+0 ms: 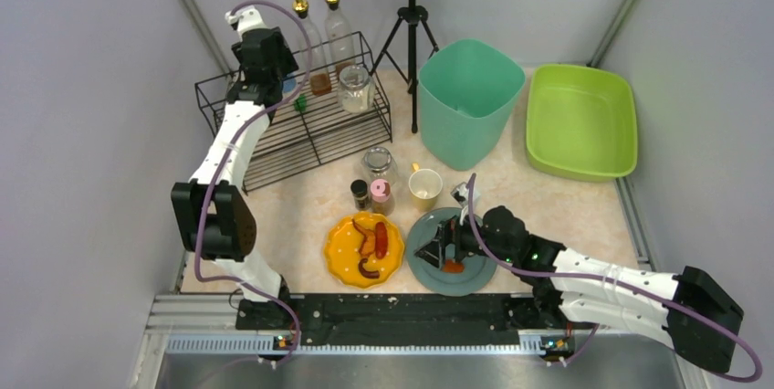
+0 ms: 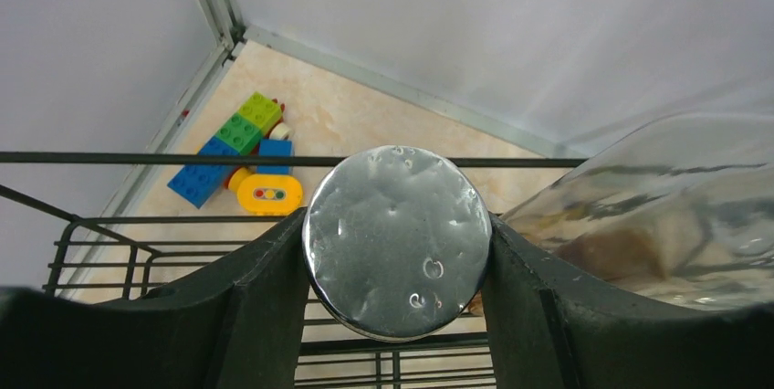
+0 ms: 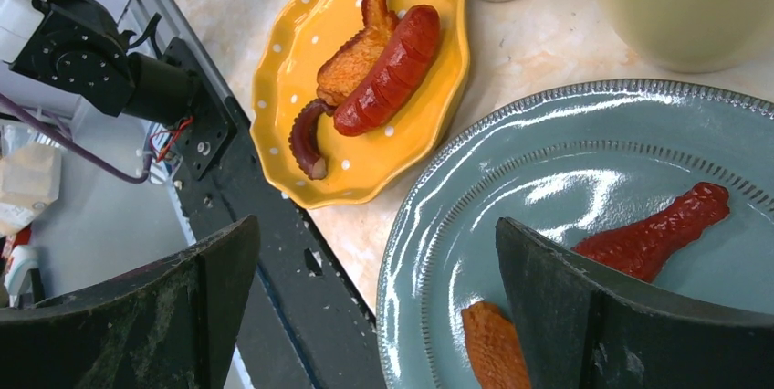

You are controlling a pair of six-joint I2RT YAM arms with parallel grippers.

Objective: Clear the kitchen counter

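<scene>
The beige-cream marbled desk (image 1: 511, 188) fills the middle of the top view. It is fixed and hard, so clearing it means lifting what stands on it. At upper left, over the black wire rack (image 1: 306, 138), the left hand (image 2: 397, 252) pinches a round dimpled silver metal lid (image 2: 397, 215) by its edge. The smooth metal is likely slippery, so a firm, level grip suits it. The clear glass jar (image 2: 657, 206) just beside it looks fragile. At lower centre the right hand (image 3: 374, 225) is spread wide above the ridged grey-blue plate (image 3: 548, 161), holding nothing. That plate looks stiff and probably weighty, best taken at the rim. Its red drumstick-shaped food piece (image 3: 657, 234) looks light and rubbery, best nipped across its narrow middle.
</scene>
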